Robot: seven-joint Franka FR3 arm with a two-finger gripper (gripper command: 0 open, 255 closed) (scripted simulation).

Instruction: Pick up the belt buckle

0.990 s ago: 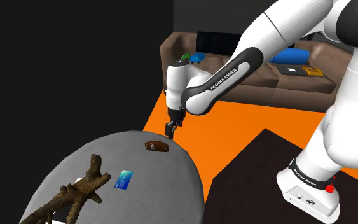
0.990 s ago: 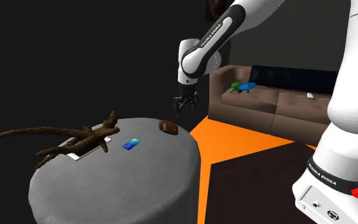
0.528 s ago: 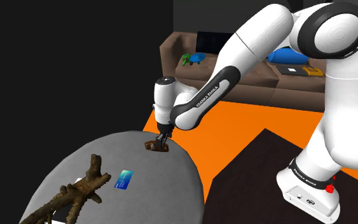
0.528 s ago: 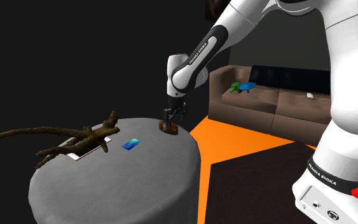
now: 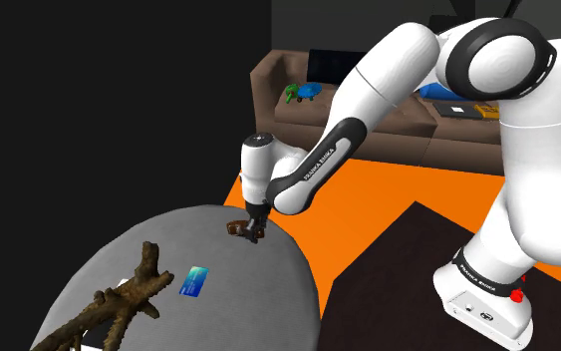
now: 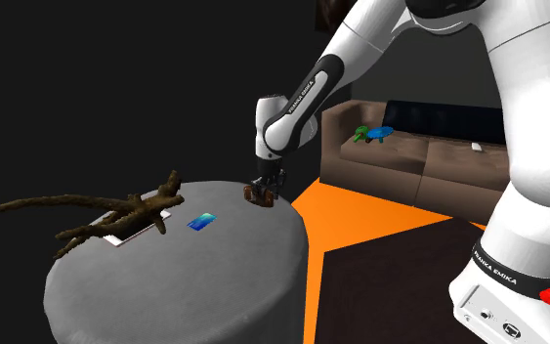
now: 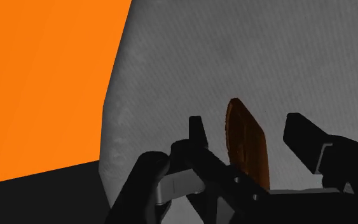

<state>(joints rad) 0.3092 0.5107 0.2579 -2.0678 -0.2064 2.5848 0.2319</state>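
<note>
The gripper (image 5: 254,232) is lowered to the grey round table (image 5: 258,299), at the rim nearest the orange floor (image 5: 388,204). In the wrist view I read the hand as released. Its fingers (image 7: 196,132) stand apart with the brown belt buckle (image 7: 246,145) between them. Grey tabletop shows on each side of the buckle, so neither finger touches it and I see no grasp. The belt buckle lies on the table surface, directly under the gripper. A blue card (image 6: 201,222) lies nearer the table's middle, well apart from the buckle. A dark branch (image 6: 116,210) rests beyond the card and overhangs the table's edge at the second exterior view's left.
</note>
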